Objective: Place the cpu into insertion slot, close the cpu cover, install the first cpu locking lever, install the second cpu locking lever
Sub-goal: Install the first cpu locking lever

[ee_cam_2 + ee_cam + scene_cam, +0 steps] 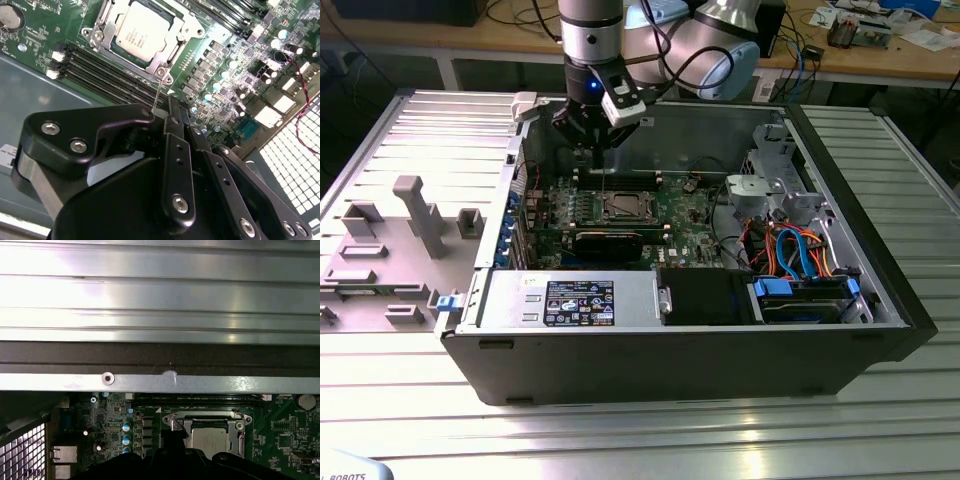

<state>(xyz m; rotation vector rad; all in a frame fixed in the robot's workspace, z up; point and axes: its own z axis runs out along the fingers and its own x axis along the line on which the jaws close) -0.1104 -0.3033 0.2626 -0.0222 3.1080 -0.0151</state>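
I am hanging straight down into the open computer case (pixel 880 300), my arm (pixel 590 40) standing near vertical in the exterior view and my gripper (pixel 598 150) pointing down at the green motherboard (pixel 690 215), close to the case's far wall; the cpu (pixel 623 207) is lying just to the exterior view's right of me and a little nearer that camera. It is sitting flat inside the insertion slot (pixel 239 426), its pale metal top facing up; being square it is showing no long axis, and its edges are running in line with the socket's rim and with the black memory slots (pixel 100 72) beside it. The cpu cover (pixel 176 46) is lying down around the chip, its window framing the metal top. A thin wire locking lever (pixel 157 95) is rising from the socket's far left corner, its long axis steep and almost upright, and its upper end is reaching the tips of my gripper (pixel 176 111); in the second wrist view my fingers (pixel 174 150) are drawn in narrow, side by side with hardly any gap; whether they are actually pinching the lever or only touching it I cannot tell. The case is resting on a ribbed metal table (pixel 420 420); in the first wrist view that ribbed surface is lying beyond the case's edge, with the cpu beneath it.
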